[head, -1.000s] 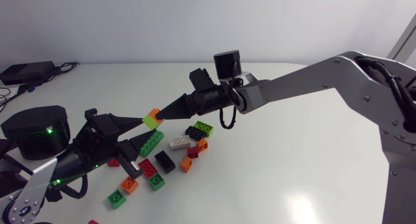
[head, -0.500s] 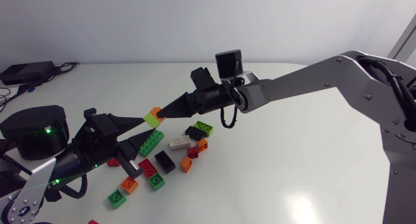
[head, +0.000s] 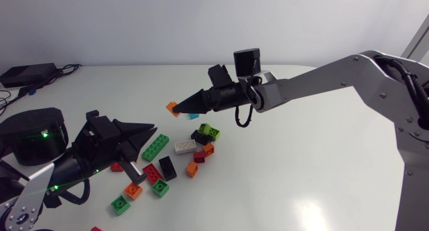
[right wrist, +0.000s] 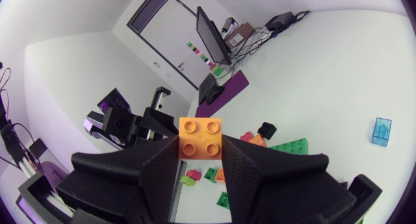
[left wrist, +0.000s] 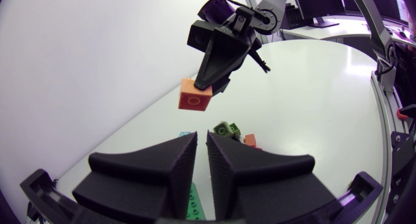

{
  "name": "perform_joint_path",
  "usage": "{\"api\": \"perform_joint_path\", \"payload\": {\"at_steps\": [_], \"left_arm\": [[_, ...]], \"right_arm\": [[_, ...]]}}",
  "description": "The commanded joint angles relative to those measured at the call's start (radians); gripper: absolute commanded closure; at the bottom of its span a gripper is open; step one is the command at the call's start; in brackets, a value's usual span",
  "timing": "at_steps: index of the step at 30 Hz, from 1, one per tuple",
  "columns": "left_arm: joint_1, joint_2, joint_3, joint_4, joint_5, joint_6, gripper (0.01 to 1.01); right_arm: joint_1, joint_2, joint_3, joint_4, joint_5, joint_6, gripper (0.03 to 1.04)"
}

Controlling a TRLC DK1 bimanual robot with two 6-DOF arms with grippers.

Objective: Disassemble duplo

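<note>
An orange two-by-two brick (head: pixel 172 109) hangs in the air above the table, and my right gripper (head: pixel 179 108) is shut on it from two sides. The right wrist view has the brick (right wrist: pixel 200 138) studs up between the fingertips. My left gripper (head: pixel 151 130) is lower and to the left, apart from the brick, with its fingers pressed together. In the left wrist view the orange brick (left wrist: pixel 195 96) floats ahead of my shut left gripper (left wrist: pixel 201 143). A green sliver shows low in the slit between the fingers; I cannot tell whether it is held.
Loose bricks lie under and between the grippers: a long green one (head: pixel 155 146), a white one (head: pixel 184 147), a black one (head: pixel 169 167), a red one (head: pixel 152 173) and a small light blue one (head: pixel 194 115). The white table (head: pixel 301 171) lies bare at the right.
The grippers have pulled apart. The right one moved up and right with the orange brick alone, and the left one stayed almost where it was. The lime brick formerly under the orange one now shows by the black and lime bricks.
</note>
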Motion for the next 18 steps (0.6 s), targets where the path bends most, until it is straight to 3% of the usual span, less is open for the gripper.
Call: {"api": "perform_joint_path", "payload": {"at_steps": [1, 5, 7, 11, 13, 16, 18], "left_arm": [[0.012, -0.005, -0.014, 0.016, 0.005, -0.013, 0.89], [0.019, -0.004, -0.014, 0.02, 0.005, -0.013, 0.875], [0.024, 0.002, -0.012, 0.028, 0.005, -0.021, 0.818], [0.038, 0.015, -0.01, 0.042, 0.005, -0.029, 0.764], [0.041, 0.016, -0.009, 0.043, 0.005, -0.029, 0.764], [0.044, 0.016, -0.009, 0.045, 0.005, -0.032, 0.762], [0.044, 0.016, -0.009, 0.045, 0.004, -0.032, 0.736]], "right_arm": [[-0.008, -0.016, 0.01, 0.013, 0.001, -0.014, 0.98], [-0.01, -0.013, 0.011, 0.013, 0.007, -0.017, 0.98], [-0.01, -0.006, 0.014, 0.013, 0.016, -0.017, 0.98], [-0.017, 0.02, 0.027, -0.022, 0.155, -0.047, 0.98], [-0.023, 0.038, 0.071, -0.155, 0.249, -0.12, 0.97], [0.006, 0.073, 0.208, -0.573, 0.484, -0.416, 0.97], [0.035, 0.089, 0.24, -0.651, 0.6, -0.474, 0.97]]}}
